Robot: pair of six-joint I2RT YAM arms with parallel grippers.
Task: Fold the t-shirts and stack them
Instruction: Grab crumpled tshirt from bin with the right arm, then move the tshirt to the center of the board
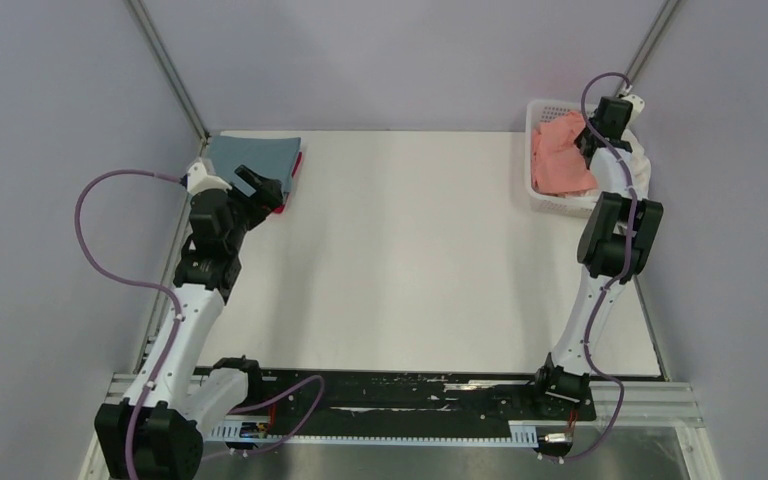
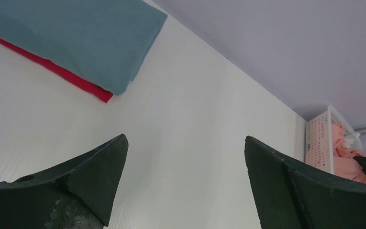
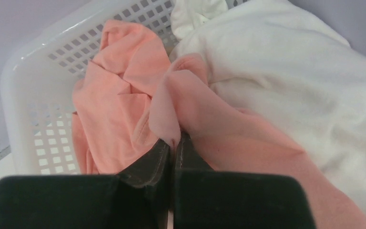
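Observation:
A crumpled salmon pink t-shirt (image 3: pixel 124 90) (image 1: pixel 560 155) lies in the white lattice basket (image 1: pixel 538 115) at the table's far right, beside a white t-shirt (image 3: pixel 295 86). My right gripper (image 3: pixel 175 139) reaches into the basket and is shut on a raised fold of the pink shirt. At the far left, a folded grey-blue t-shirt (image 1: pixel 250 155) (image 2: pixel 76 38) lies on top of a folded red t-shirt (image 2: pixel 71 80), whose edge peeks out. My left gripper (image 2: pixel 186 143) hovers over bare table just in front of that stack, open and holding nothing.
The basket (image 3: pixel 33 71) stands against the right frame post. Grey walls close off the back and both sides. A black rail runs along the near edge between the arm bases (image 1: pixel 400 400).

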